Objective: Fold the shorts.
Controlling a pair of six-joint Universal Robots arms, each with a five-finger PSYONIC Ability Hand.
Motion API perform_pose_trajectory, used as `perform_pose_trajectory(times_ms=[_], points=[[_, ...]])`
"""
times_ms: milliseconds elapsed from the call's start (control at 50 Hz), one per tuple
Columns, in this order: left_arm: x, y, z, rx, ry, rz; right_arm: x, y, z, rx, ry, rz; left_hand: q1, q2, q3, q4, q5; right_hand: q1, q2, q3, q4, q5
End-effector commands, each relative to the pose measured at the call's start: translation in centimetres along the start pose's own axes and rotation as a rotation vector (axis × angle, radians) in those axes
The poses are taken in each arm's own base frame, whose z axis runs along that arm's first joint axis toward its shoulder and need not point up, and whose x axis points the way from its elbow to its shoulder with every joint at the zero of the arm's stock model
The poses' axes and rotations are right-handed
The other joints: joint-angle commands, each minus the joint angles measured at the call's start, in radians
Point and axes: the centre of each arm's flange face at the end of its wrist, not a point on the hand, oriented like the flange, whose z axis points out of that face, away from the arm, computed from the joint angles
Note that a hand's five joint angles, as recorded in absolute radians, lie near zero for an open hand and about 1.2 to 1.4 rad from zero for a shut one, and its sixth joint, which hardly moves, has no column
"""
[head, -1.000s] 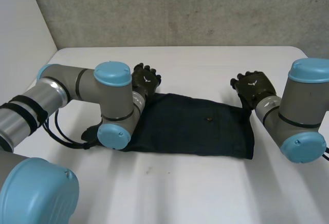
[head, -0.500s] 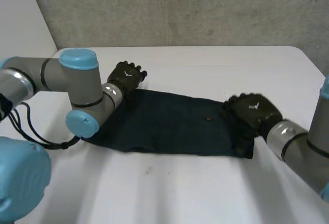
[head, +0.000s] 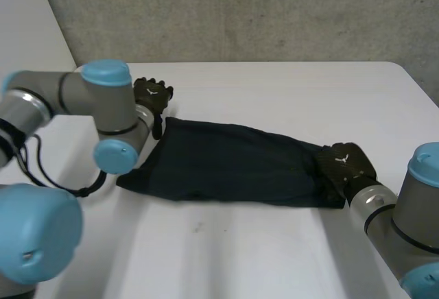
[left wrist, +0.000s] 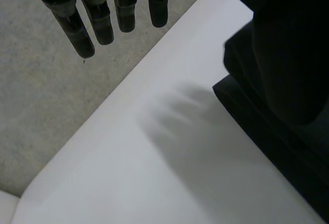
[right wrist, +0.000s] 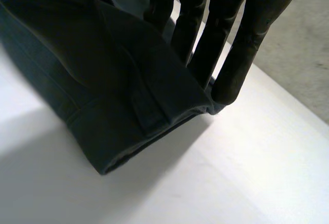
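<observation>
- The left robot hand (head: 152, 95) was seen just beside the far left corner of the shorts (head: 226, 165). Its fingers (left wrist: 82, 34) were stretched straight and clear of the cloth, with nothing gripped, as the hand moved off to the left.
- The shorts were laid lengthwise across the white desk (head: 274, 86) and drawn out flat between the two hands, presumably so that a clean fold could be made.
- The right robot hand (head: 345, 164) was set on the right end. The hem appeared to be pinched between its straight fingers (right wrist: 236, 54) and the thumb, which was judged to keep the cloth taut.
</observation>
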Motion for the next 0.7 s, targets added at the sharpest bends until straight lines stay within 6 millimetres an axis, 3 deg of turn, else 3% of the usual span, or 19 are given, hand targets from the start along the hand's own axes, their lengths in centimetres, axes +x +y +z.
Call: perform_pose_trajectory(times_ms=[20, 100, 240, 300, 320, 380, 400, 440, 460, 480, 540, 600, 640, 660, 680, 700], points=[[-4.0, -2.3, -4.7, 0.006, -0.020, -0.094, 3.4, -0.6, 1.5, 0.009, 0.124, -0.105, -0.010, -0.017, -0.028, -0.018, -0.034, 0.559, 0.265, 0.283, 0.265, 0.329], [-6.0, -3.4, -7.2, 0.037, -0.023, -0.122, 5.7, -1.5, 1.1, -0.027, 0.165, -0.218, -0.010, -0.017, -0.028, -0.018, -0.034, 0.559, 0.265, 0.283, 0.265, 0.329], [-7.6, -4.5, -12.2, 0.111, -0.004, -0.199, 6.6, -4.8, 1.3, -0.003, 0.173, -0.405, -0.016, -0.023, -0.033, -0.023, -0.040, 0.559, 0.265, 0.283, 0.265, 0.329], [-7.5, -4.7, -14.2, 0.155, -0.010, -0.209, 4.0, -8.4, 1.2, 0.119, 0.133, -0.505, -0.019, -0.026, -0.036, -0.026, -0.043, 0.559, 0.265, 0.283, 0.265, 0.329], [-7.5, -4.6, -14.6, 0.164, -0.014, -0.207, 2.3, -10.3, 1.0, 0.191, 0.104, -0.548, -0.019, -0.026, -0.036, -0.026, -0.043, 0.559, 0.265, 0.283, 0.265, 0.329], [-7.2, -4.6, -16.1, 0.206, -0.028, -0.205, -0.6, -12.3, 0.7, 0.277, 0.053, -0.601, -0.023, -0.029, -0.040, -0.030, -0.047, 0.559, 0.265, 0.283, 0.265, 0.329], [-7.1, -4.6, -16.5, 0.217, -0.030, -0.202, -2.8, -12.9, 0.6, 0.324, 0.001, -0.636, -0.023, -0.029, -0.040, -0.030, -0.047, 0.559, 0.265, 0.283, 0.265, 0.329], [-7.0, -4.8, -17.3, 0.248, -0.039, -0.200, -5.4, -13.2, 0.3, 0.372, -0.075, -0.674, -0.023, -0.029, -0.040, -0.030, -0.047, 0.559, 0.265, 0.283, 0.265, 0.329], [-7.0, -4.8, -17.5, 0.256, -0.041, -0.199, -8.5, -12.9, -0.4, 0.421, -0.186, -0.713, -0.023, -0.029, -0.040, -0.030, -0.047, 0.559, 0.265, 0.283, 0.265, 0.329], [-6.9, -4.9, -17.8, 0.269, -0.044, -0.198, -10.1, -12.6, -0.9, 0.445, -0.248, -0.734, -0.023, -0.029, -0.040, -0.030, -0.047, 0.559, 0.265, 0.283, 0.265, 0.329], [-6.8, -4.8, -17.9, 0.274, -0.046, -0.198, -14.9, -10.5, -2.3, 0.490, -0.474, -0.782, -0.023, -0.029, -0.040, -0.030, -0.047, 0.559, 0.265, 0.283, 0.265, 0.329], [-6.5, -5.2, -17.9, 0.284, -0.040, -0.199, -16.0, -9.6, -2.4, 0.485, -0.549, -0.778, -0.023, -0.029, -0.040, -0.030, -0.047, 0.559, 0.265, 0.283, 0.265, 0.329], [-6.1, -5.6, -17.8, 0.298, -0.026, -0.197, -16.0, -9.9, -2.6, 0.485, -0.572, -0.738, -0.023, -0.029, -0.040, -0.030, -0.047, 0.145, -0.149, -0.130, -0.149, -0.085], [-5.9, -5.7, -17.8, 0.300, -0.021, -0.197, -16.0, -10.0, -2.8, 0.486, -0.577, -0.715, -0.023, -0.029, -0.040, -0.030, -0.047, -0.168, -0.462, -0.444, -0.462, -0.398], [-5.7, -5.9, -17.6, 0.305, -0.016, -0.196, -15.6, -10.5, -2.8, 0.478, -0.579, -0.647, -0.023, -0.029, -0.040, -0.030, -0.047, -0.663, -0.957, -0.939, -0.957, -0.893], [-5.5, -6.3, -17.2, 0.314, -0.012, -0.195, -15.4, -10.7, -2.8, 0.472, -0.579, -0.609, -0.023, -0.029, -0.040, -0.030, -0.047, -0.663, -0.957, -0.939, -0.957, -0.893]])
